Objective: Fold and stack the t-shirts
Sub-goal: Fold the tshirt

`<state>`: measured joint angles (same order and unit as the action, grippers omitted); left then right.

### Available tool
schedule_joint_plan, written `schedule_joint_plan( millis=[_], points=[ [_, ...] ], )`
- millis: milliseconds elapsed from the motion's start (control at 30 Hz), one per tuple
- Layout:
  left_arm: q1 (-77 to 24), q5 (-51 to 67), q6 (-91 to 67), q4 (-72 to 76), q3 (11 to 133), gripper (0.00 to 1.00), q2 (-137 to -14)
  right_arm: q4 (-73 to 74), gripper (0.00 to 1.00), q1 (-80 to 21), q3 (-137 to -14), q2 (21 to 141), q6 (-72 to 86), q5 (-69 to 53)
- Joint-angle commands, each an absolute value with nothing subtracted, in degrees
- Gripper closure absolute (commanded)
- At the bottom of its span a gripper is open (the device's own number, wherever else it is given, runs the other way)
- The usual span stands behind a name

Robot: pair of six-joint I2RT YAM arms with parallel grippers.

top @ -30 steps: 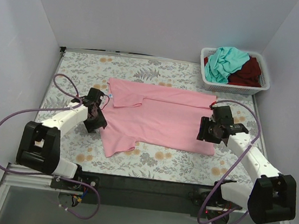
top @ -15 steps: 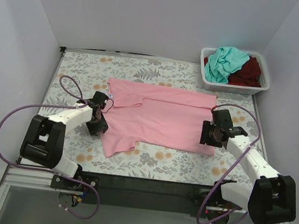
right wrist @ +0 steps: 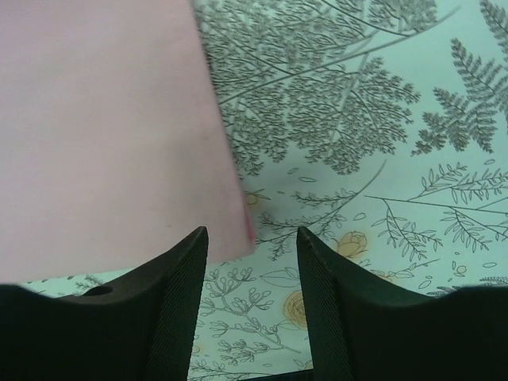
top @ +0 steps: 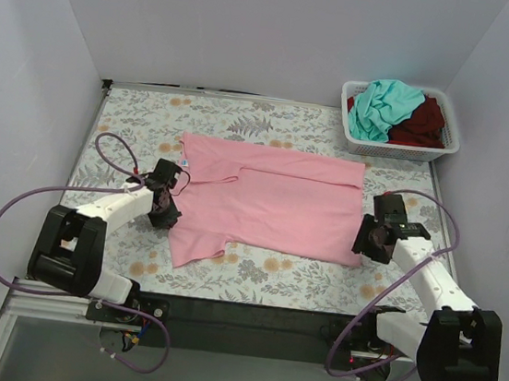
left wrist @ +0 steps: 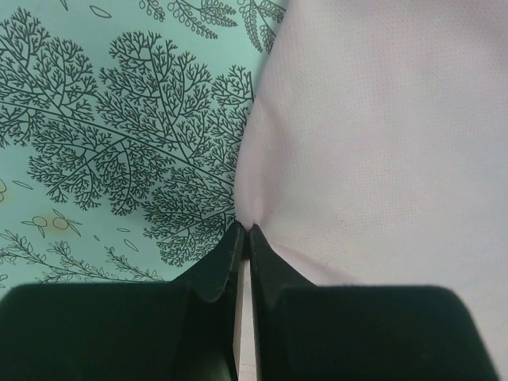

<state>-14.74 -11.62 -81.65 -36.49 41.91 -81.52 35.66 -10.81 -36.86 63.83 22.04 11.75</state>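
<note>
Now my left pincer [left wrist: 244,230] is pinched on the left edge of the pink tee [top: 271,206], which lies flat mid-table. My right pincer [right wrist: 252,234] stands spread astride its near right corner. I should close there, then lift both evenly. Beyond, the teal tee [top: 381,108] and red tee [top: 427,123] wait in the basket [top: 399,152].

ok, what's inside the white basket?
Two crumpled tees fill the white basket: a teal t-shirt on the left and a dark red t-shirt on the right. The basket floor and anything beneath the tees are covered.
</note>
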Motion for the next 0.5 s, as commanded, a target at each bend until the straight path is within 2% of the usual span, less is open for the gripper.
schedule_joint_plan(
  millis=[0, 233, 467],
  points=[
    [-14.85, -11.08, -81.21, -33.58, 38.76, 1.00, -82.18, 37.01, 0.46, -5.29, -34.90, 61.79, 24.17, 8.45],
    [-14.85, -10.90, -80.77, -32.87, 39.02, 1.00, -81.39, 34.81, 0.50, -3.34, -32.08, 62.93, 25.92, -2.80],
    [-14.85, -10.72, -80.77, -32.70, 39.02, 1.00, -80.68, 34.10, 0.53, -3.34, -30.06, 63.46, 27.15, -2.29]
  ],
)
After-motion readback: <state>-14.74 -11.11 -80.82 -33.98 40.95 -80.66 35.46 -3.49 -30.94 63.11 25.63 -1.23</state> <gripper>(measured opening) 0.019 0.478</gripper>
